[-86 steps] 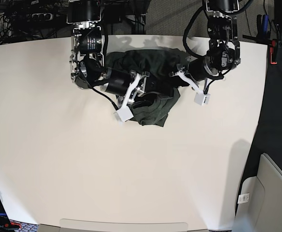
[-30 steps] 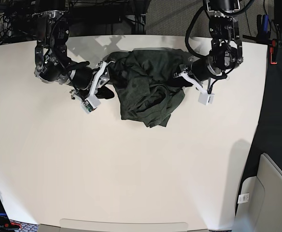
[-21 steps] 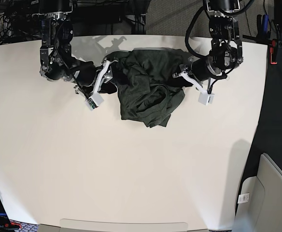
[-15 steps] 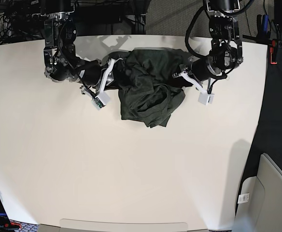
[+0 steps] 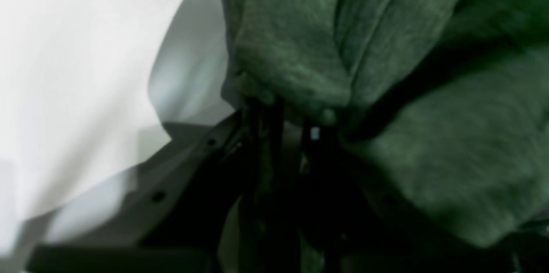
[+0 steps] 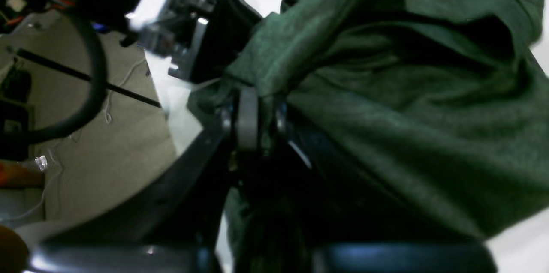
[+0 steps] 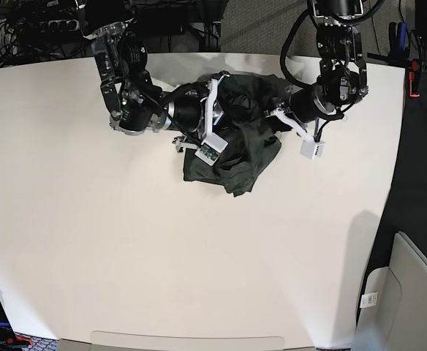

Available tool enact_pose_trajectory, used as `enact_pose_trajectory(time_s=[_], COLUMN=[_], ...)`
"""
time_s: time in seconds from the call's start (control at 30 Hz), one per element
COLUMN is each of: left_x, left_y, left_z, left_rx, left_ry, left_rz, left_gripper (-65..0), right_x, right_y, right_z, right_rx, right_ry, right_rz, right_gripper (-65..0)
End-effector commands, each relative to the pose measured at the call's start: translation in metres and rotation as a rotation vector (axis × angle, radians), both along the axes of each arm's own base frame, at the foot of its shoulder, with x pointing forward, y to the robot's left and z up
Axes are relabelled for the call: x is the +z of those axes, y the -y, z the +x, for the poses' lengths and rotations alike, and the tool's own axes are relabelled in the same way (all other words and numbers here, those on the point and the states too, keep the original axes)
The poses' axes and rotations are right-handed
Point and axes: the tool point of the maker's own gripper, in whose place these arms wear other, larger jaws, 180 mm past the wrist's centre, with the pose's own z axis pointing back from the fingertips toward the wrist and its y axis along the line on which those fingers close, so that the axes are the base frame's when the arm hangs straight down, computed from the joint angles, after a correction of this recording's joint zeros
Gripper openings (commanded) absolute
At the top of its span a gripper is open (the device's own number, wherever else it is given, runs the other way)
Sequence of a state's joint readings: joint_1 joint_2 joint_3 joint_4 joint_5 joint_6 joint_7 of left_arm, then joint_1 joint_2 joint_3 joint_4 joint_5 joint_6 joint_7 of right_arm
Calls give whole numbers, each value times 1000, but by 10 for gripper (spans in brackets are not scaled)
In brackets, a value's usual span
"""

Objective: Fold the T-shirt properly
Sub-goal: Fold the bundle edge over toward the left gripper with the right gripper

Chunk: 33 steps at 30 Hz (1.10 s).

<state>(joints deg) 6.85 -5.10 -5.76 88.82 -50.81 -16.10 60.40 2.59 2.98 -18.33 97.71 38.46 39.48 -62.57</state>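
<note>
Dark heathered olive-green T-shirt [image 7: 239,150] on a plain off-white table [image 7: 126,248].

White tabletop [image 7: 162,248], rounded at the corners, filling most of the base view. Grey carpeted floor [image 7: 265,25] beyond the far edge. Tangled black cables and a power strip [image 7: 56,24] at upper left. Red-handled tool [image 7: 415,77] at the right edge. Pale grey panel [image 7: 411,300] at lower right.

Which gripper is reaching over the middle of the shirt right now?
The right gripper, stretched over the T-shirt; the left gripper grips its far edge.
</note>
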Motion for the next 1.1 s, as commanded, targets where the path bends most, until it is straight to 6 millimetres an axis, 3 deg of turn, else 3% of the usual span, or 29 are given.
enact_pose_trajectory(time_s=[0.0,0.27,0.5,0.67,0.8,1.07], left_x=[2,2,5,22,23,21], left_y=[-3,-4,-8,-21,-41,-38], left_z=[1,2,4,10,12,6], left_rx=[-6,-4,1,-13,8,-26], left_ry=[1,3,14,71,75,45], left_rz=[17,18,30,82,117,120], left_gripper=[-582,-582,-582,-580,-577,-448], right_x=[11,3,-8,-19,-25,-25], right_y=[-11,-45,-51,-50,-42,-41], right_z=[3,-12,-22,-26,-23,-22], right_rx=[28,213,290,298,293,293], right_ry=[23,31,20,-8,-14,-12], right_rz=[43,-12,-74,-95,-118,-123], right_gripper=[-649,-649,-649,-649,-649,-649])
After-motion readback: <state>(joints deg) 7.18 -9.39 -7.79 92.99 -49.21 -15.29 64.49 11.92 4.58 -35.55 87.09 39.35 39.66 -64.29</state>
